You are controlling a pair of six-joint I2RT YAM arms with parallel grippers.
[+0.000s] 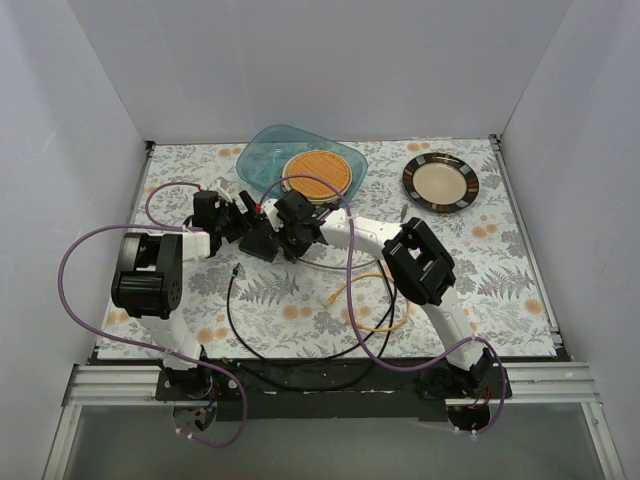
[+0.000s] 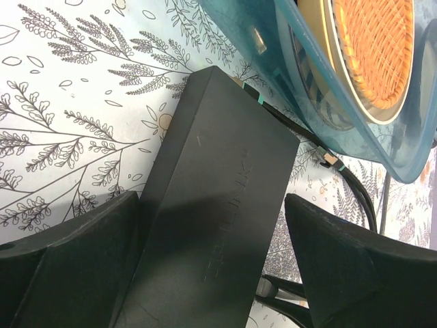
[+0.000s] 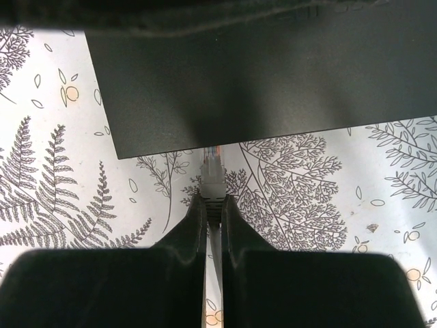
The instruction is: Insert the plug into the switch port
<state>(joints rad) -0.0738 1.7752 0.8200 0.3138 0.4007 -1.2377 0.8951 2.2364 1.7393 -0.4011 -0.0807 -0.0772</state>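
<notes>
The switch [image 2: 218, 205] is a flat matte-black box lying on the patterned cloth; it also shows in the top view [image 1: 258, 240] and the right wrist view [image 3: 273, 82]. My left gripper [image 2: 212, 201] is open and straddles it. Its left finger [image 2: 82, 253] is against the box and its right finger [image 2: 341, 266] stands a little off it. My right gripper [image 3: 213, 199] is shut on the grey boot of the plug [image 3: 212, 174]. The plug's clear tip meets the near long edge of the switch. The sockets themselves are hidden.
A teal tray [image 1: 262, 155] holding an orange woven disc [image 1: 317, 175] stands just behind the switch. A dark-rimmed plate [image 1: 441, 181] sits at the back right. Black [image 1: 232, 310] and yellow [image 1: 385, 325] cables loop on the cloth in front. A second cable end [image 2: 328, 158] lies by the tray.
</notes>
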